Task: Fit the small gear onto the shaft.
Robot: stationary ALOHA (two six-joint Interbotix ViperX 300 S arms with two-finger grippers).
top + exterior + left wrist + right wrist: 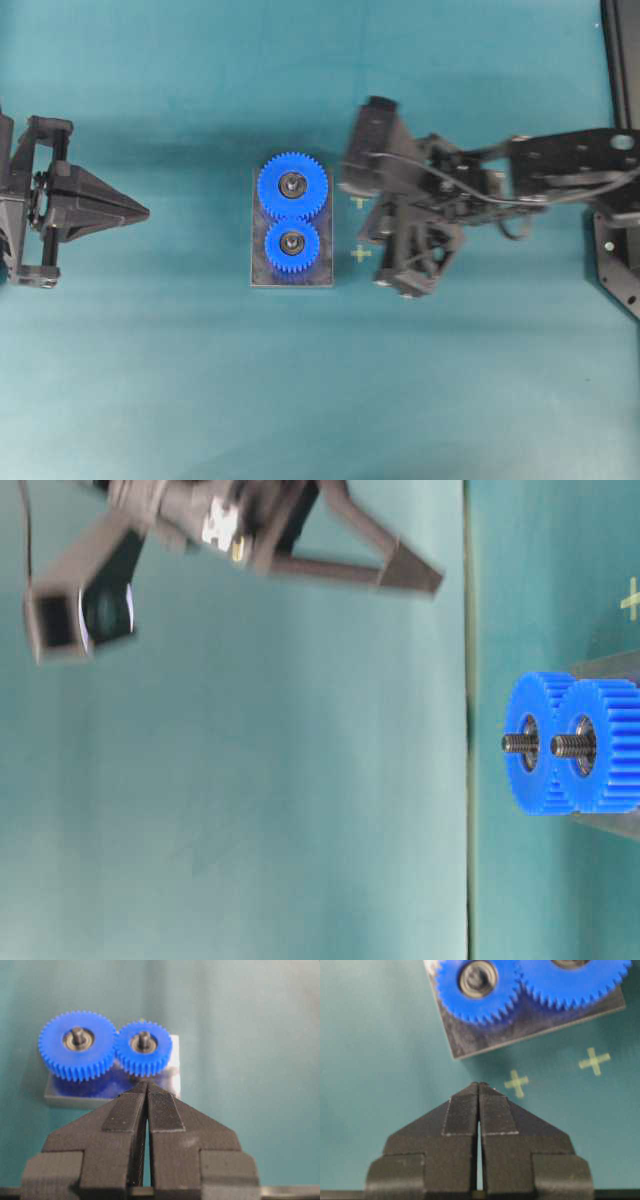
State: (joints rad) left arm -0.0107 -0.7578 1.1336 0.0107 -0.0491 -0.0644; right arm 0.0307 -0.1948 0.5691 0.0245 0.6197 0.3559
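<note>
The small gear (292, 243) sits on the shaft (292, 241), apart from both pincers, left (143, 210) and right (478, 1085), each pressed together. Two gears, two yellow crosses (517, 1083).

The overhead camera looks straight down on the desk (150, 400), taking in the plate (291, 276) and both arms. The table-level view is turned sideways and sits close to the same plate with its two gears. Each wrist camera looks along its own end effector, left (146, 1086) and right (478, 1085), towards that plate from opposite sides.
</note>
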